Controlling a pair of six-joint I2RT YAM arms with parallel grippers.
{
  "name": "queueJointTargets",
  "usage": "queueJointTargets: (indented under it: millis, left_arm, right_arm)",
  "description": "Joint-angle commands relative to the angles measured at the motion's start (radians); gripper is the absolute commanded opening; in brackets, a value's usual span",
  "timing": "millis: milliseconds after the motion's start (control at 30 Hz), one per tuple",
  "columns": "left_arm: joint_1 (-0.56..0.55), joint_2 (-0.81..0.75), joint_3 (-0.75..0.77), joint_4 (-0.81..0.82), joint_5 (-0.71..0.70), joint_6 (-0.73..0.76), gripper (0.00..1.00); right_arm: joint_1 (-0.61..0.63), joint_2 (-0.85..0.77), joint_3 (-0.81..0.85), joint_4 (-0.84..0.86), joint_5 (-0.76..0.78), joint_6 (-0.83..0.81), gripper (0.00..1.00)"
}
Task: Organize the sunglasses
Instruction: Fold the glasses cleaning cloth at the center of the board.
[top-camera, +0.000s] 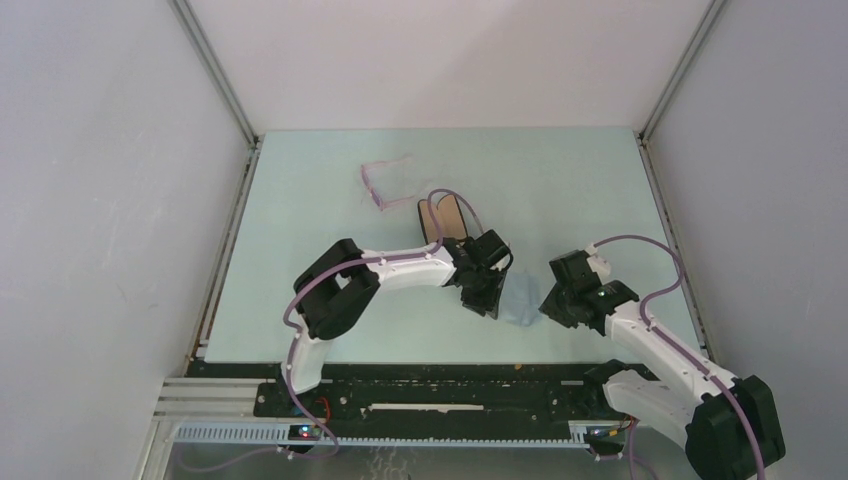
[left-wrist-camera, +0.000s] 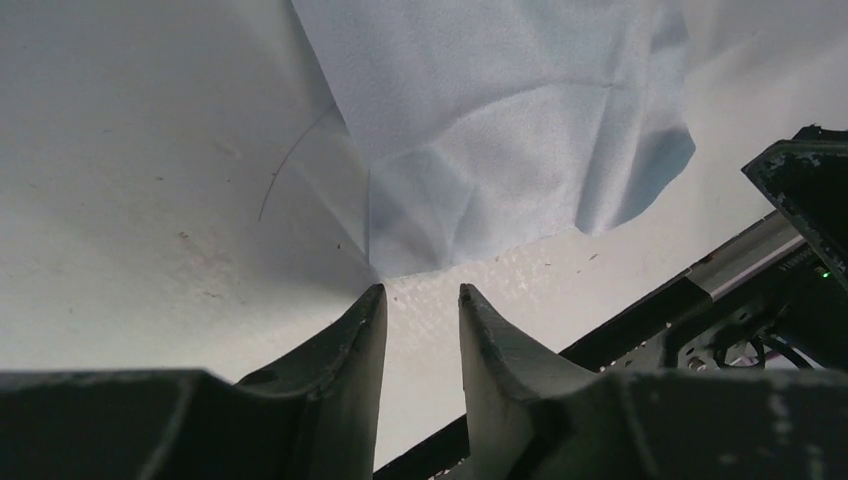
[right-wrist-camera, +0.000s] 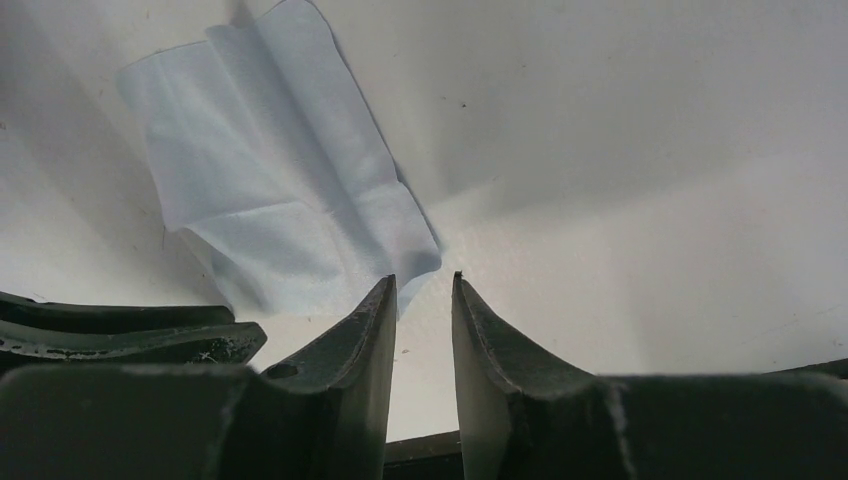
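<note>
— We are losing the near end of the case under the left arm; only its far end, with the tan lining, is showing.
— And we are struggling with the sunglasses: from above the frame is reading so faint and thin that we are not making out the lenses.
— The cloth is running off the top edge of the left wrist view, so we are missing its full outline there.
— From above, the left gripper is covering one side of that cloth, and we are failing to see how its jaws stand from there.
— The right arm is getting cropped at the bottom corner.
</note>
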Motion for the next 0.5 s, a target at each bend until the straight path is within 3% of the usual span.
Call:
queueJointTargets:
  millis: [0,333,467]
  left_arm:
    - [0.007,0.018,0.027,0.004,-0.047,-0.026,0.36]
    - [0.013,-0.006,0.002,-0.007,-0.174,-0.057,0.30]
    - [0.013,-0.002,-0.001,0.012,-0.164,-0.063,0.31]
  right_arm:
    - [0.002,-0.021,0.010,-0.016,0.029,-0.006,0.35]
    - [0.054,-0.028,-0.012,-0.005,-0.007,0.059,0.35]
    - [0.132,-0.023,-0.038,-0.008,0.027,0.168,0.47]
